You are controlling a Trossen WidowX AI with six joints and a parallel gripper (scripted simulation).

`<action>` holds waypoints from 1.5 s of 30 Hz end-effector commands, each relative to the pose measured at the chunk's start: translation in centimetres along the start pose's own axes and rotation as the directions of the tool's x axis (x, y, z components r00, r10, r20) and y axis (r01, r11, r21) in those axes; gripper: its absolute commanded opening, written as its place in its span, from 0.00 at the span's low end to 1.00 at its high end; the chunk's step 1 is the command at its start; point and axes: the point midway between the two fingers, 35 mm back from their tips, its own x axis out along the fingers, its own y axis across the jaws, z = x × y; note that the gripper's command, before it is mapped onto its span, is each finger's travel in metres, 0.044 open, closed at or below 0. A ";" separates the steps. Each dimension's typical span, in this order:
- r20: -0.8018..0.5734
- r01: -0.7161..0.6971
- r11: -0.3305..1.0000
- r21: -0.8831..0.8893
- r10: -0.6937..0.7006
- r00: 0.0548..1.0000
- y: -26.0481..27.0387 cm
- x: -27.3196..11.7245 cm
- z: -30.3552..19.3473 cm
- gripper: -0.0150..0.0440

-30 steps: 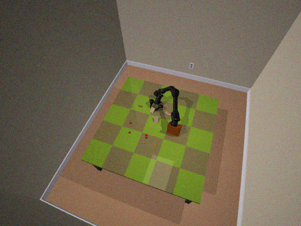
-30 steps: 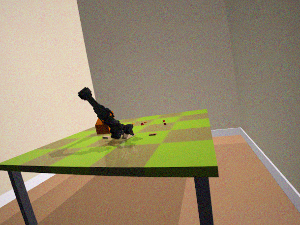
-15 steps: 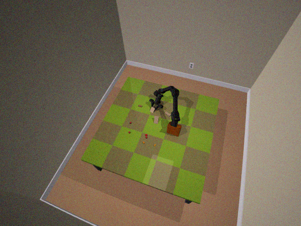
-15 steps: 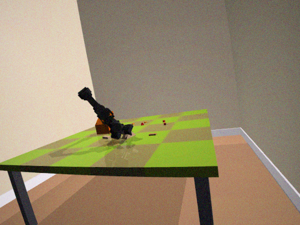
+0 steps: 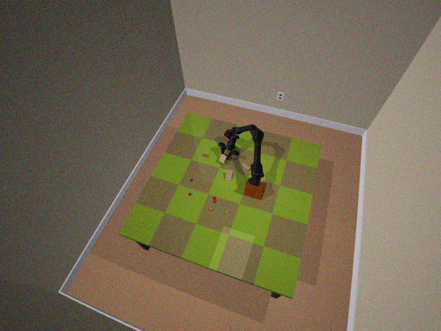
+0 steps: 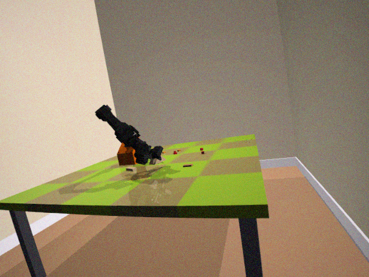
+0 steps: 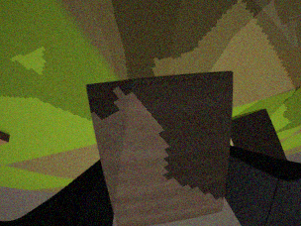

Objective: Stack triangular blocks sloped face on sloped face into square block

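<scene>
My gripper (image 5: 225, 155) (image 6: 152, 158) is shut on a pale triangular block (image 5: 223, 159) (image 7: 139, 164), with one finger on each side of it. In the wrist view the block fills the middle, partly in shadow. The frames do not clearly show whether it touches the table. Another pale block (image 5: 229, 175), which looks like the second triangular one, rests on the green-and-brown table (image 5: 144, 220) (image 6: 230, 187), a short way from the held block towards the arm's base. Its slope is too small to make out.
A small pale slab (image 5: 246, 166) (image 6: 130, 169) lies between gripper and arm base. A thin brown piece (image 5: 205, 155) (image 6: 187, 166) lies on the other side. Small red cubes (image 5: 214, 198) and orange pieces (image 5: 210, 209) are scattered farther off. The arm stands on an orange-brown box (image 5: 254, 191) (image 6: 126, 157).
</scene>
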 end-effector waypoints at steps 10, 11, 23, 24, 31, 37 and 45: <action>0.004 -0.009 1.000 0.001 0.009 1.000 -0.2 -4.5 -4.3 0.25; 0.003 -0.009 1.000 0.001 0.009 1.000 -0.2 -4.6 -4.4 0.25; 0.178 0.071 0.992 -0.103 -0.052 0.983 -0.4 -3.1 -4.5 0.25; 0.206 0.084 0.990 -0.117 -0.058 0.977 -0.5 -3.0 -4.6 0.25; 0.400 0.171 0.964 -0.206 -0.076 0.914 -0.5 -2.5 -5.0 0.25; 0.555 0.242 0.933 -0.267 -0.056 0.830 -0.4 -2.7 -5.5 0.25; 0.702 0.312 0.896 -0.315 -0.002 0.712 -0.1 -3.3 -6.3 0.25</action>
